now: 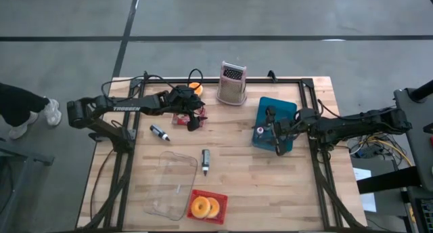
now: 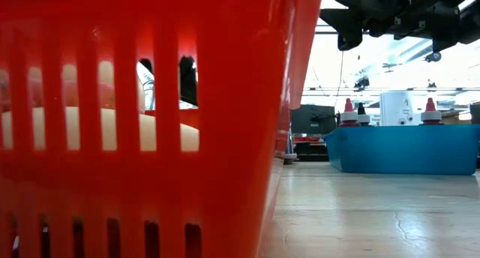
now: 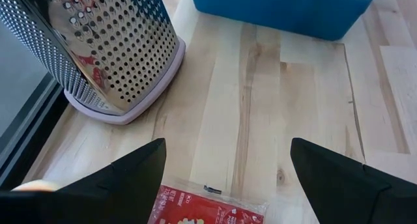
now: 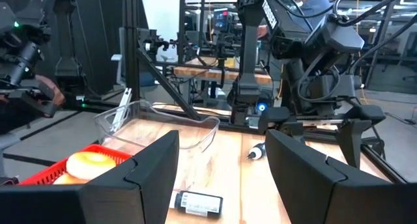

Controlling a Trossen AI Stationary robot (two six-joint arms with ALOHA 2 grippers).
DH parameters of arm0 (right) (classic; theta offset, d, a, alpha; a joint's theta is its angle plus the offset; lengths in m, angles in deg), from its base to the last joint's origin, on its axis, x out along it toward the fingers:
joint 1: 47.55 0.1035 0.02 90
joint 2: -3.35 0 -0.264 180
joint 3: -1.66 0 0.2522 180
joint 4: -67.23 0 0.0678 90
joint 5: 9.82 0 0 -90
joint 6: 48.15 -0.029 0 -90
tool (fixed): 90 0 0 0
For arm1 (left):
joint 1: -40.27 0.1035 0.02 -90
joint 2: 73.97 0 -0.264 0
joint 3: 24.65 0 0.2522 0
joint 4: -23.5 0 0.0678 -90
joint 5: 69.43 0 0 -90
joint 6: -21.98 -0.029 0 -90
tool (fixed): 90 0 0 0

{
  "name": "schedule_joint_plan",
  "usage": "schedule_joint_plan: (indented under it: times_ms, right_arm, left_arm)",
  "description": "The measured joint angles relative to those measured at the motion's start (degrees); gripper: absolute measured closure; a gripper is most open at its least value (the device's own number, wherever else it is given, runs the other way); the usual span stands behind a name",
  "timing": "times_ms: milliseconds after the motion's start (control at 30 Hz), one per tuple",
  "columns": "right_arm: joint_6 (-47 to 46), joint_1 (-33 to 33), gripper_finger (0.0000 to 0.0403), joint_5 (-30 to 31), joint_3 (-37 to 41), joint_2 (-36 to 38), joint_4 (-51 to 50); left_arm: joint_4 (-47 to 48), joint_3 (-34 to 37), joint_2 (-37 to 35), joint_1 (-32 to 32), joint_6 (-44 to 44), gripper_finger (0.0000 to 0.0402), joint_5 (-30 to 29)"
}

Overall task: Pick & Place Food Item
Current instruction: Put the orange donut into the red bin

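The left tool [image 1: 192, 119] hangs with its fingers spread wide, directly over a red food packet [image 3: 207, 210] lying flat on the tabletop [image 1: 243, 172]; nothing is pinched. Just beyond the tool stands the metal grater [image 3: 98, 45], and farther off the blue bin [image 1: 276, 123]. This looks like the approach before the pick: the next move calls for a straight descent so the fingers straddle the packet, then a close. The right tool [image 1: 277, 135] waits over the blue bin, its fingers apart and empty. A red basket [image 1: 208, 207] with two pastries sits well away from both.
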Motion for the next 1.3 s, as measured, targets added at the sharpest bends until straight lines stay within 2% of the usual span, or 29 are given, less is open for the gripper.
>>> schedule_joint_plan:
  times_ms: [767,967,1133,1300]
  right_arm:
    - [0.2,0.0,0.0179,-0.04,0.04,-0.02,0.0]
    - [0.17,0.0,0.0179,-0.04,0.04,-0.02,0.0]
    - [0.24,0.0,0.0179,-0.03,0.04,-0.07,0.0]
    - [0.6,-0.02,0.0179,-0.02,0.04,-0.07,0.08]
  left_arm:
    - [-0.91,0.0,0.0,1.17,0.68,0.0069,-0.92]
    - [-1.15,0.0,0.2,2.39,1.4,0.0069,-3.28]
    - [-0.94,-0.35,2.32,3.37,1.6,0.0069,-3.37]
    - [2.26,-4.64,6.53,3.87,2.01,0.0069,-3.54]
